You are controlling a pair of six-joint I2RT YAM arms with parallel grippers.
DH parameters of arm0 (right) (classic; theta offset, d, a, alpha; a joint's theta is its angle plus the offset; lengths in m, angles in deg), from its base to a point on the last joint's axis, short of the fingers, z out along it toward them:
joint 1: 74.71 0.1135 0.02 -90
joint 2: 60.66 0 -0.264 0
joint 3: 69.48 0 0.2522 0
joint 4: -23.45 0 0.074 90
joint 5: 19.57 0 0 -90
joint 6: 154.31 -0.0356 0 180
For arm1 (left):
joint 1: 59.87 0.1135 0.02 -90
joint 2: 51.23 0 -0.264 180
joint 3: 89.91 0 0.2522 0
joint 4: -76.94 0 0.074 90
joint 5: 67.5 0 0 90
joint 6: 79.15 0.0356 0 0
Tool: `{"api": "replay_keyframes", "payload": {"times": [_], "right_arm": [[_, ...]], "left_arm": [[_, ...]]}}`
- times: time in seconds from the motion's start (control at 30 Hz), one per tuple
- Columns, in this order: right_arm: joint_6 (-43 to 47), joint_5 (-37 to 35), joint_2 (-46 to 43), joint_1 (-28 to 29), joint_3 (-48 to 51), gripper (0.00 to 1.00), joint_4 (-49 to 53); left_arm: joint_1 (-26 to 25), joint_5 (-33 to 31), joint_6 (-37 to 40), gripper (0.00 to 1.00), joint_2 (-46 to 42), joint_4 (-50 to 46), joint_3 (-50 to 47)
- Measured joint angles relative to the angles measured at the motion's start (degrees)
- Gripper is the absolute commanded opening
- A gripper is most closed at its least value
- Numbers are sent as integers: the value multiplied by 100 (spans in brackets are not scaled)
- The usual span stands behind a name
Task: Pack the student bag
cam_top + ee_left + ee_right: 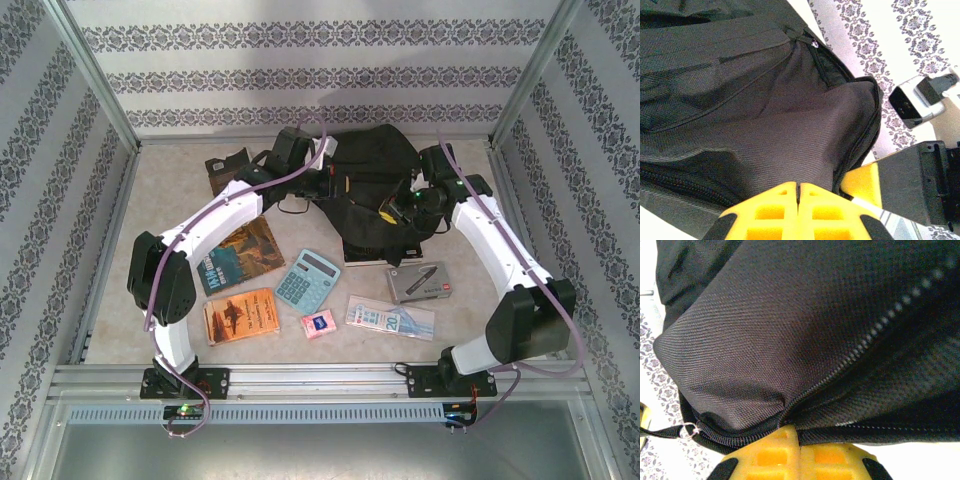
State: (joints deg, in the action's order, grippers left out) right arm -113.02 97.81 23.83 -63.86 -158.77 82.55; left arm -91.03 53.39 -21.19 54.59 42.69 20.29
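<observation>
The student bag (375, 190) is not yet packed, judging by what lies loose on the surface (165, 180). Nearest the arm bases sit an orange book (240, 315), a small pink pack (319, 324) and a flat printed packet (390, 317). Just beyond come a blue calculator (307, 277), a blue book (240, 255) and a grey case (420, 282). All lie flat and apart, likely so each can be picked singly. Farther back the black bag slumps at the middle of the surface, with 2 arms reaching in from either side, probably to work its opening. The left hand (798, 187) is fully closed, fingertips together at the bag's fabric. The right hand (799, 432) is closed too, tips at the zip seam. Whether either pinches cloth I cannot tell.
</observation>
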Motion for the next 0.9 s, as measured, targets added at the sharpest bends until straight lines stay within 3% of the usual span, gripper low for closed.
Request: {"api": "replay_keyframes", "payload": {"times": [0.37,0.6,0.9], "right_arm": [[442,-15,87,273,-2,0,-90],[780,-181,107,516,11,0,28],[850,-597,31,511,306,0,116]], "left_arm": [[-105,302,79,0,721,-197,970],[-136,-76,210,0,1261,-973,1609],[39,-249,-68,0,1139,-1003,914]]}}
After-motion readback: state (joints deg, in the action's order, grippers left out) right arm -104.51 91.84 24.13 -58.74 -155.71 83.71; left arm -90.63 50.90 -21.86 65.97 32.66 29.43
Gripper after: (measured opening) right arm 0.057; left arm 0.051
